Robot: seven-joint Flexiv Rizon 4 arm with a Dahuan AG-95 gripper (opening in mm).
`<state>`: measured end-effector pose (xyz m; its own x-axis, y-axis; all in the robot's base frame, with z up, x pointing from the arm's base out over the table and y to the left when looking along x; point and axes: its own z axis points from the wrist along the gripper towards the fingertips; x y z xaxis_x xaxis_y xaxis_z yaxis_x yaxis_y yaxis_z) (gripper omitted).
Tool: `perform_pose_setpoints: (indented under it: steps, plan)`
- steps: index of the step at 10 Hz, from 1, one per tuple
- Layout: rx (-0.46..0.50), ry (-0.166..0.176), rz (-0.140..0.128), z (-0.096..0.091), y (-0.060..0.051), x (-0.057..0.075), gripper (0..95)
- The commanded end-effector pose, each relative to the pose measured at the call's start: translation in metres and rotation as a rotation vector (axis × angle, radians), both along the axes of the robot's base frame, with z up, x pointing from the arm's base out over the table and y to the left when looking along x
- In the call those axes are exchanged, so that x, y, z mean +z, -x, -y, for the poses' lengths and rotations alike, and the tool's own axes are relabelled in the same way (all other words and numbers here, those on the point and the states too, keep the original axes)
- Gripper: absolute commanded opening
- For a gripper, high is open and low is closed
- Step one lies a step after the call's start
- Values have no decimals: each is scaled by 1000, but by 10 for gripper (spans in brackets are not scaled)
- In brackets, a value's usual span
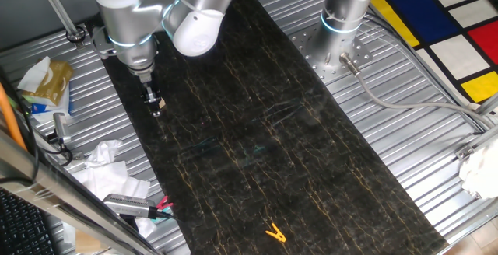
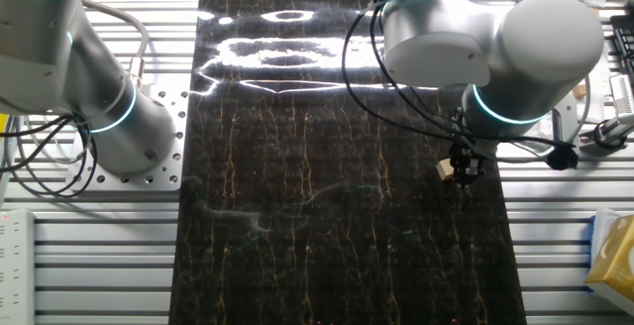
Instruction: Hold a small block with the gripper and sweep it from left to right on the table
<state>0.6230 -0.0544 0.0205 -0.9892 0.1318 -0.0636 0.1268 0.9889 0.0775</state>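
**Gripper down at the table edge, block right next to it**

So the gripper (image 1: 154, 102) is pointing straight down near one long edge of the table (image 1: 257, 130), tip about at the surface. The small block (image 2: 446, 170) sits just beside the fingertips, maybe touching; honestly can't tell if the fingers are clamped on it or not. It's a cube, so no real long axis. A yellow clip (image 1: 275, 233) lies well apart, near the front end of the tabletop. The arm hangs vertical at the wrist. A second arm's base (image 1: 336, 49) stands off the opposite edge.
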Motion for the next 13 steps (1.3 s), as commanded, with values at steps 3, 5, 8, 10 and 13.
perform_pose_setpoints:
  steps: [3, 5, 8, 10, 13]
  plan:
    - [-23, -35, -5, -3, 1, -1, 570]
    - [-39, -56, -6, -3, 1, -1, 570]
    - [-49, -64, -9, -4, 1, 0, 570]
    - [-48, -63, -9, -5, 1, 0, 570]
    - [-52, -63, -10, -8, 2, 1, 570]
